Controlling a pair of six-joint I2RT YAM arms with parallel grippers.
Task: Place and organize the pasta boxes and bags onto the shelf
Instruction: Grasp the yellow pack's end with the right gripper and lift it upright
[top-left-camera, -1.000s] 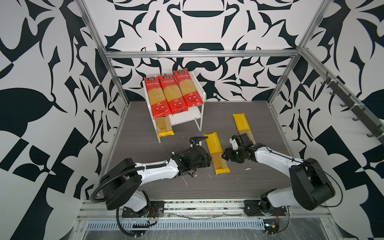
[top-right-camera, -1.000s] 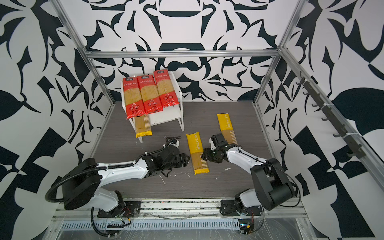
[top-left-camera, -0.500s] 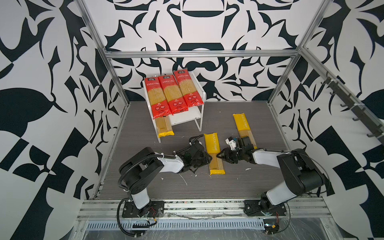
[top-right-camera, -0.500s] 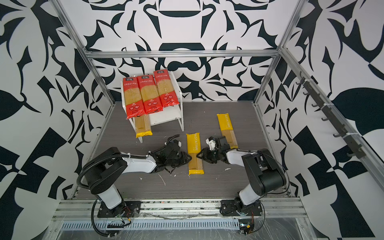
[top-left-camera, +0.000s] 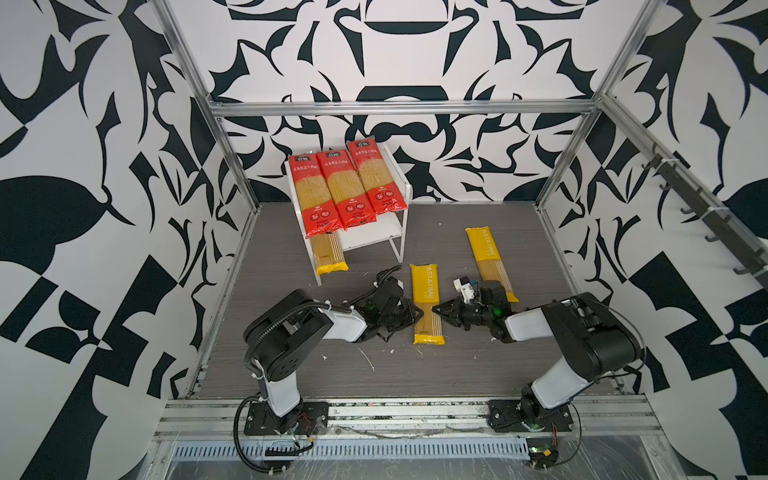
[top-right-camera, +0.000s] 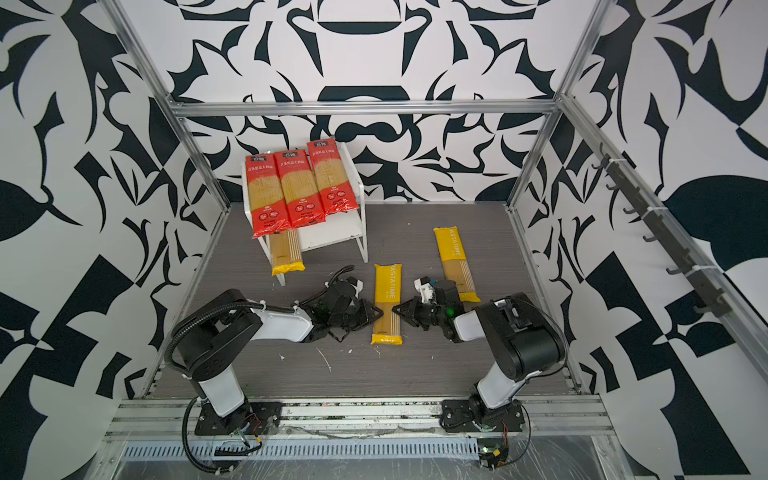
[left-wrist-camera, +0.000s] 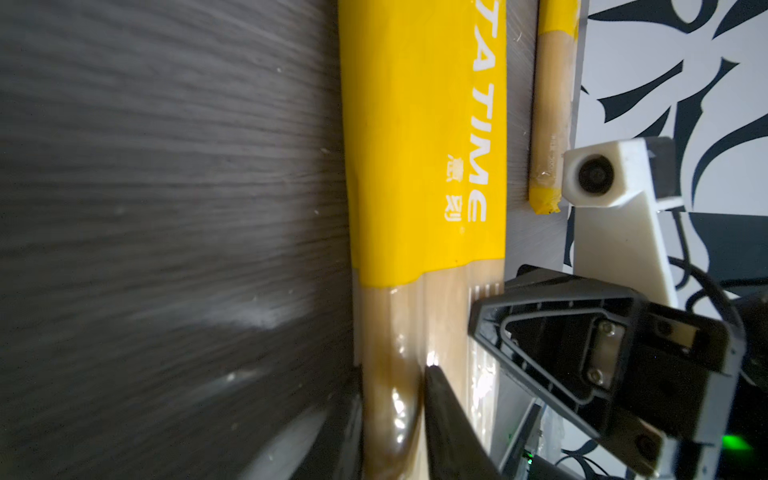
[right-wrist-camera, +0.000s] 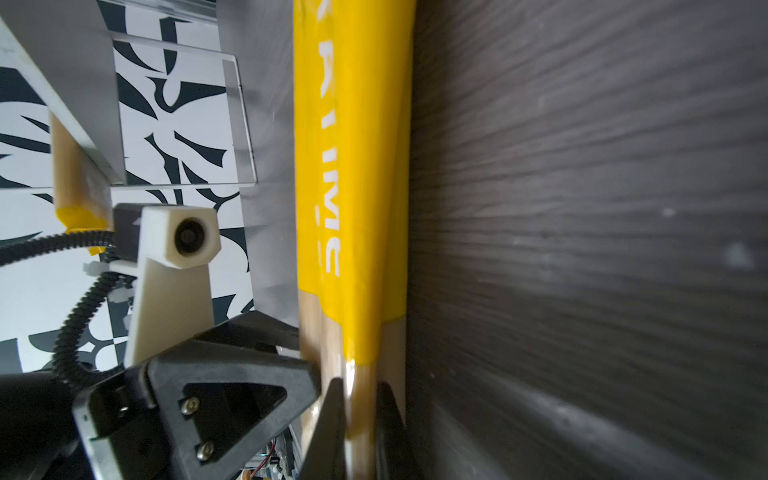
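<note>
**Both pincers on one spaghetti pack, shelf sat off to the back-left**

So both arms were on the same thing here: the long narrow yellow PASTATIME spaghetti pack (top-left-camera: 424, 291), lying flat on the grey wood-grain tabletop (top-left-camera: 457, 365). The left pincer (top-left-camera: 417, 314) met it from the left and the right pincer (top-left-camera: 436, 309) from the right, nose to nose across the clear part a bit nearer than its middle. In the wrist views the right had its fingers (right-wrist-camera: 332, 419) nearly shut on a raised fold of the film, and the left had its own part open on a thicker one, so neither was properly gripping the pack.

What mattered, I reckon, was the pack's long axis. It ran front to back, printed end pointing away, and both grips crossed it square-on.

The small white two-tier shelf (top-left-camera: 374, 237) stood behind and to the left of the pack, on the left arm's side. Three glossy red spaghetti packs (top-left-camera: 347, 187) lay side by side on its top board. A second yellow pack (top-left-camera: 328, 257) poked out of the lower board at the left, with bare board beside it. A third yellow pack (top-left-camera: 484, 253) lay on the tabletop just behind the right pincer.

My guess is the next move was to let go, leaving the pack on the tabletop. The pack already lay roughly parallel to the shelved ones. Gripped by the film alone, the pack might sag or slip.
</note>
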